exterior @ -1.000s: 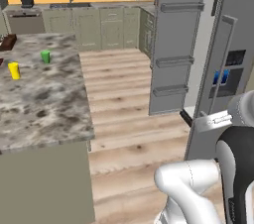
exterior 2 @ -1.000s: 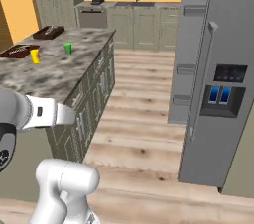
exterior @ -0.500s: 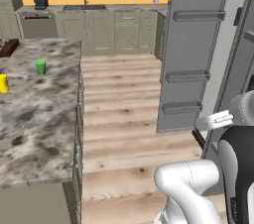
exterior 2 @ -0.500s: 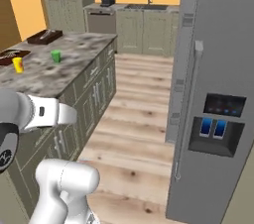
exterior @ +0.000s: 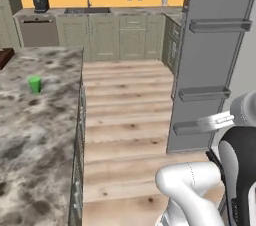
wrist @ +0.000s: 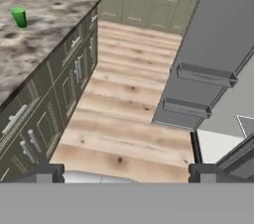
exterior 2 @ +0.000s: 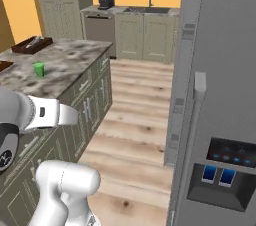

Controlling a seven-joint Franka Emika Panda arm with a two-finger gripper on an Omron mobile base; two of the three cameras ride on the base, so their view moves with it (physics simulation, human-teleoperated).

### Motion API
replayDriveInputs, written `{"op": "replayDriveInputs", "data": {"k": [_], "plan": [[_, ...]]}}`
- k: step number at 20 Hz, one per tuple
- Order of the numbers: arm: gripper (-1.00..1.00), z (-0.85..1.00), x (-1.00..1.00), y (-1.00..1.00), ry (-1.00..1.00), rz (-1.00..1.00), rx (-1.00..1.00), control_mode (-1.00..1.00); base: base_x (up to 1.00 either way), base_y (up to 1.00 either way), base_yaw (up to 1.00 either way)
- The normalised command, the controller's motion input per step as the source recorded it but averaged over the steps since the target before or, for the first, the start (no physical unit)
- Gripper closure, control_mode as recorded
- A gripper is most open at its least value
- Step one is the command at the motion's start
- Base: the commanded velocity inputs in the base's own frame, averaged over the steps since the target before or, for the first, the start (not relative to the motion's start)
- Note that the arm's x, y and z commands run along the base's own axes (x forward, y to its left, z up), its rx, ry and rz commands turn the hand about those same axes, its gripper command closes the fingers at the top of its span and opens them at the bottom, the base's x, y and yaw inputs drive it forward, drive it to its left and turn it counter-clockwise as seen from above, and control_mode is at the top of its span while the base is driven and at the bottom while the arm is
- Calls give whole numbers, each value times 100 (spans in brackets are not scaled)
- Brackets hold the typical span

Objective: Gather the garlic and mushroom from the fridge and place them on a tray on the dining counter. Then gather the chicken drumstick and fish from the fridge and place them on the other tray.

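Observation:
My gripper [wrist: 126, 173] is open and holds nothing; it hangs over the wooden floor between the dining counter [wrist: 34, 44] and the fridge [wrist: 218, 39]. The fridge's grey door [exterior: 210, 60] stands swung out, with door shelves on its inner face. Its other door [exterior 2: 225, 70] carries a long bar handle and a dispenser panel. On the dining counter [exterior 2: 65, 62] lie the deep dark-brown other tray [exterior 2: 32, 45] at the back and the edge of the reddish-brown tray [exterior 2: 4, 65] at the far left. Garlic, mushroom, chicken drumstick and fish are out of view.
A green cup [exterior: 34, 84] [exterior 2: 39, 69] [wrist: 19, 16] stands on the counter's marble top. Olive-beige cabinets [exterior: 110, 35] with a sink and a black coffee machine [exterior: 40, 0] line the orange back wall. Wooden floor [exterior: 125, 115] runs between counter and fridge.
The whole picture has shifted: the base has driven and turned, so the fridge stands closer and larger and the counter has slid left. The gripper has stayed open.

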Motion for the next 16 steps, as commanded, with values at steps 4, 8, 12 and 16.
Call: {"op": "replayDriveInputs", "data": {"k": [4, 8, 12, 16], "plan": [[-100, 0, 0, 0, 0, 0, 0, 100, 58, -8, -2], [-100, 0, 0, 0, 0, 0, 0, 100, 43, -2, -13], [-100, 0, 0, 0, 0, 0, 0, 100, 45, 5, -26], [-100, 0, 0, 0, 0, 0, 0, 100, 41, 16, -31]]}}
